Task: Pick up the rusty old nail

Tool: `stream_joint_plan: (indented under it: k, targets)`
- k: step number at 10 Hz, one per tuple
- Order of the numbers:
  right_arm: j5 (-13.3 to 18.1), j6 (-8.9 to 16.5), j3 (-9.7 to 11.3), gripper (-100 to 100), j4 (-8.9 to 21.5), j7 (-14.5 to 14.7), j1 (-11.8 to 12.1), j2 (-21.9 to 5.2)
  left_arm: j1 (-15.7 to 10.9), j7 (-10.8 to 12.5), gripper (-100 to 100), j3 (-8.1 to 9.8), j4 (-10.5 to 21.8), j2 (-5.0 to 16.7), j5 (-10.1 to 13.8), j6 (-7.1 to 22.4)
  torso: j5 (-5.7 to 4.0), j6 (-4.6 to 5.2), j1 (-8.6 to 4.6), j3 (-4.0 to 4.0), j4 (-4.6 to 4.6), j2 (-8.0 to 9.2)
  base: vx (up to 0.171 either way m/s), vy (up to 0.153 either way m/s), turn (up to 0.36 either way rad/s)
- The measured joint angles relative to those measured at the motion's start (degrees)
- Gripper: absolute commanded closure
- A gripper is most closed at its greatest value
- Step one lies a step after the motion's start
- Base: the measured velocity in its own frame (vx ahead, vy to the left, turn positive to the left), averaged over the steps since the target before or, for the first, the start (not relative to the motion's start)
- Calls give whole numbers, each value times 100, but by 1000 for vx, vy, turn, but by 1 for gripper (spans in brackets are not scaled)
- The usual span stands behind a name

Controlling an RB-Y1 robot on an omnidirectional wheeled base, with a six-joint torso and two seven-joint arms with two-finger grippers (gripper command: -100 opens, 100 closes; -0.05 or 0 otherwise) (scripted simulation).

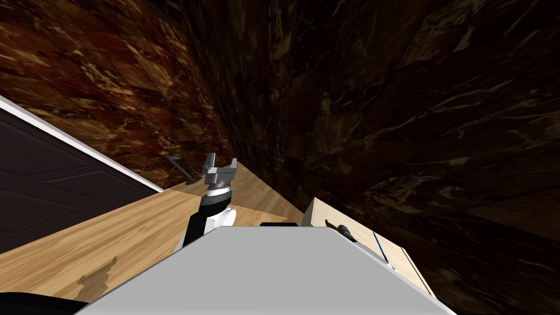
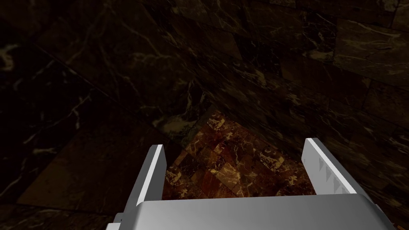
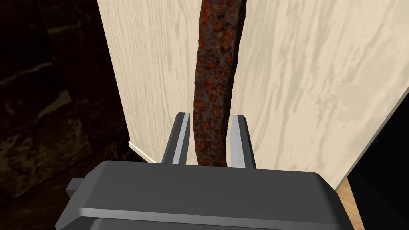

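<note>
You have the right gripper (image 3: pixel 211 117) open around the rusty nail (image 3: pixel 211 72), which lies against the pale wooden top (image 3: pixel 303 80). The left gripper (image 1: pixel 222 160), at centre of the head view, stands fully open and empty.

Head camera: mounted high, pitched steeply down and forward, and rolled, so floor (image 1: pixel 109 235) and walls (image 1: pixel 383 109) slant together. It takes in the door (image 1: pixel 49 186) on the left, the left gripper (image 1: pixel 221 164) at middle distance, and the table (image 1: pixel 377 249) near the robot's right. Left wrist camera: sits behind the left gripper (image 2: pixel 235 144) and sights between its wide-apart fingers into a wall corner (image 2: pixel 191 100), some way off. Right wrist camera: sits behind the right gripper (image 3: pixel 209 116), very close over the table (image 3: pixel 299 80) beside one long edge, and looks along the nail (image 3: pixel 213 72), which its fingers straddle. Head and right wrist views share the table. Head and left wrist views share the wall corner.
</note>
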Motion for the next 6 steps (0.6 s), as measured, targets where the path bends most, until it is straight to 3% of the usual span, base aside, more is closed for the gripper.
stream_joint_plan:
  k: [1,2,5,6]
  targets:
    - [0,0,0,0,0,0,0,0,0,0,0,0,0,0,0,0,0,0,0,0,0,0,0,0,0]
    - [0,0,0,100,0,0,0,0,0,0,0,0,0,0,0,0,0,0,0,0,0,0,34,28,-138]
    - [-201,-144,8,100,-248,-26,196,-402,0,0,0,-1,0,-1,0,0,7,3,33,-2,-1,-4,20,65,-65]
    - [-207,-158,5,0,-254,-32,205,-414,0,0,0,0,0,0,0,0,5,-1,23,-1,0,-1,1,8,0]
